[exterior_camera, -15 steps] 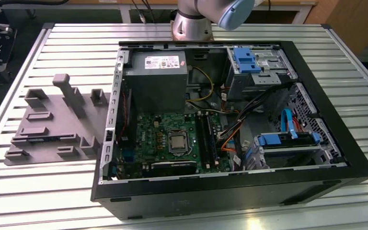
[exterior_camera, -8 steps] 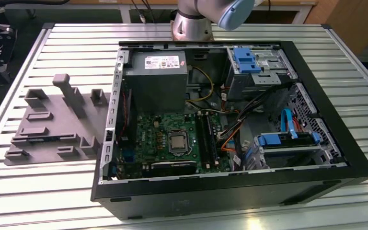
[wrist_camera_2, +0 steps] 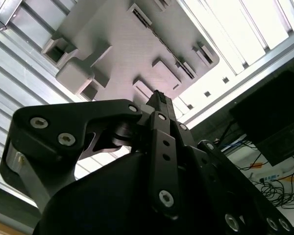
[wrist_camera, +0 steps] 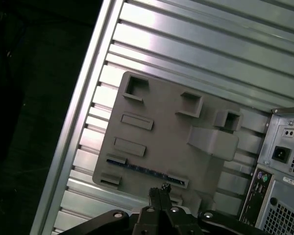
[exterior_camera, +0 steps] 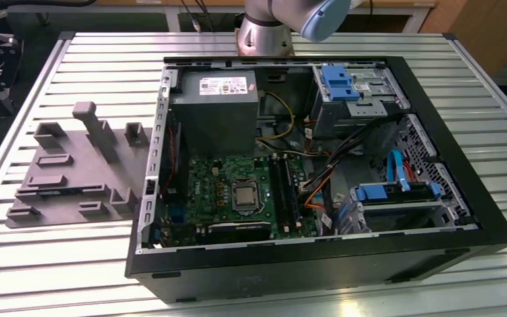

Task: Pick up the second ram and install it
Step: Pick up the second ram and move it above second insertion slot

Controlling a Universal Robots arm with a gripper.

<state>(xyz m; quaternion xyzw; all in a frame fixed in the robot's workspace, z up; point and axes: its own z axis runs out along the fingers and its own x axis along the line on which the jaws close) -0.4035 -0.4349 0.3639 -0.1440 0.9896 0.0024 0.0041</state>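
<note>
Slatted metal table (exterior_camera: 60,257); second ram (wrist_camera: 142,170) in fixture (exterior_camera: 77,172)

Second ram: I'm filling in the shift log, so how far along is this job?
Done: nothing of this step shows. The second ram sits on edge in a slot of the grey fixture, not gripped. In hand: the gripper, shut and empty, hovers near the fixture, well clear of that stick. Left: the pick-up and the install on the motherboard in the open case.
</note>
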